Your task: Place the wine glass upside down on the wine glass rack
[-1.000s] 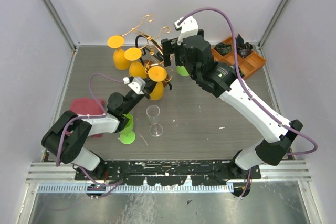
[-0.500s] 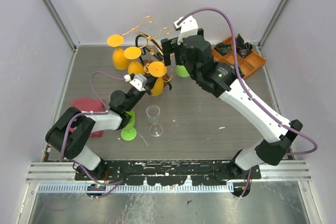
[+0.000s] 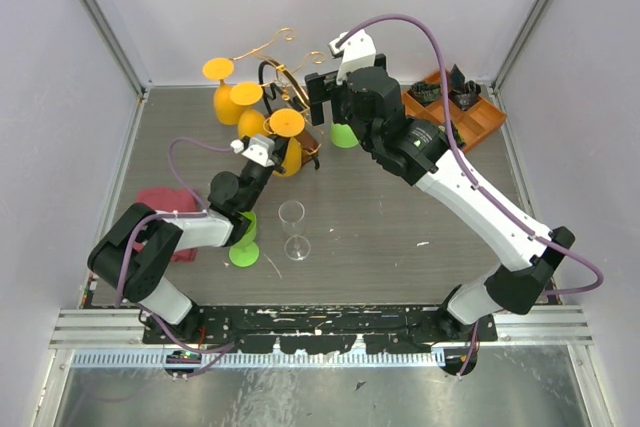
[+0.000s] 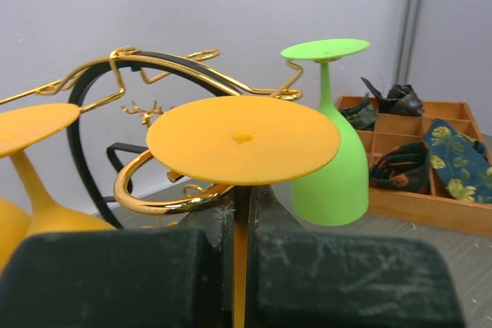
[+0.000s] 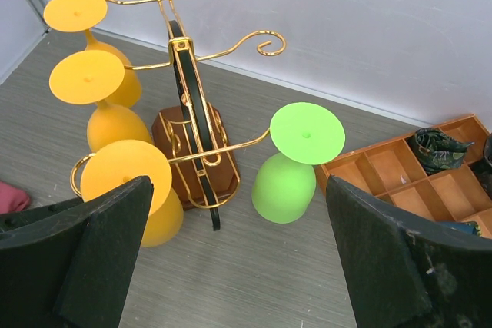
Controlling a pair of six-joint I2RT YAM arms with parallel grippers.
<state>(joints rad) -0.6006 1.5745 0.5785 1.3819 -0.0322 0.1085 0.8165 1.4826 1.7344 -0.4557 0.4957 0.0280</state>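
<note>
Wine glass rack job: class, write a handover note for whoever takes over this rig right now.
Left gripper: jaws shut on the stem of an inverted orange wine glass, held at a curled arm of the gold wire rack; seating unclear.
Right gripper: jaws open, empty, over the rack.
Done: two other orange glasses and a hanging green glass.
Left: seat it, release; another green glass and a clear glass stand on the table.

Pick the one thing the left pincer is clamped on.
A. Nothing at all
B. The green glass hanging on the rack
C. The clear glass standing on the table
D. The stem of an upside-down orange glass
D: in the left wrist view the left pincer is shut on the thin stem of the orange glass, whose foot is up, close to a gold arm of the wine glass rack.
</note>
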